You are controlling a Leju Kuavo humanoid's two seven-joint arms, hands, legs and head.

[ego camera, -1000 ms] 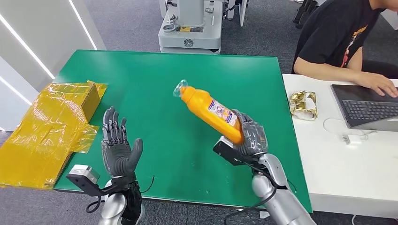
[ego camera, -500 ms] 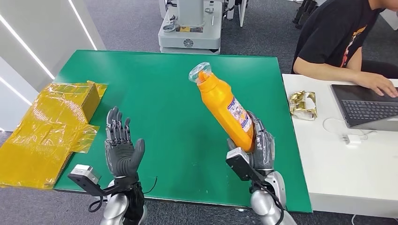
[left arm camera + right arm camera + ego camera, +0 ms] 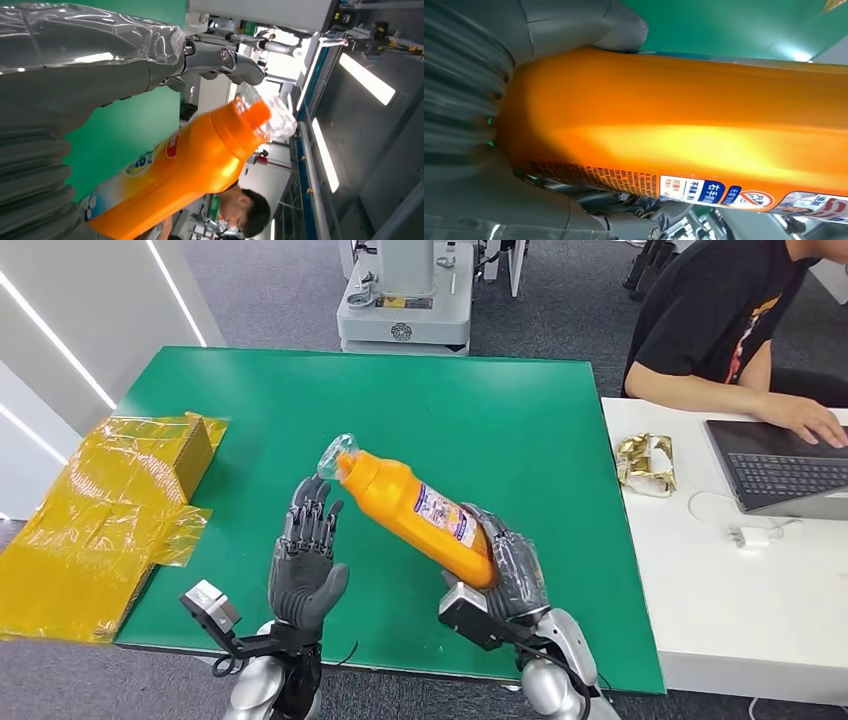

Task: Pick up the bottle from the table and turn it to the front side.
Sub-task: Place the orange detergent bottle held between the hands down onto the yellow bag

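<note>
At the left edge of the green worktop [image 3: 520, 420] lies a crinkled sheet of yellow transparent film [image 3: 80, 530] with a yellow box [image 3: 190, 445] wrapped in it. The left hand [image 3: 305, 565] is raised with its dark fingers spread apart and holds nothing; it is just beside the neck of the bottle [image 3: 415, 515]. The bottle is glossy orange plastic with a printed label and clear wrap over its cap. It is tilted above the worktop, cap toward the left hand. The right hand [image 3: 505, 575] is clamped around its base. On the white table [image 3: 760, 620] to the right lie crumpled gold foil [image 3: 645, 462] and a laptop [image 3: 785, 465], where a person [image 3: 735, 325] types.
</note>
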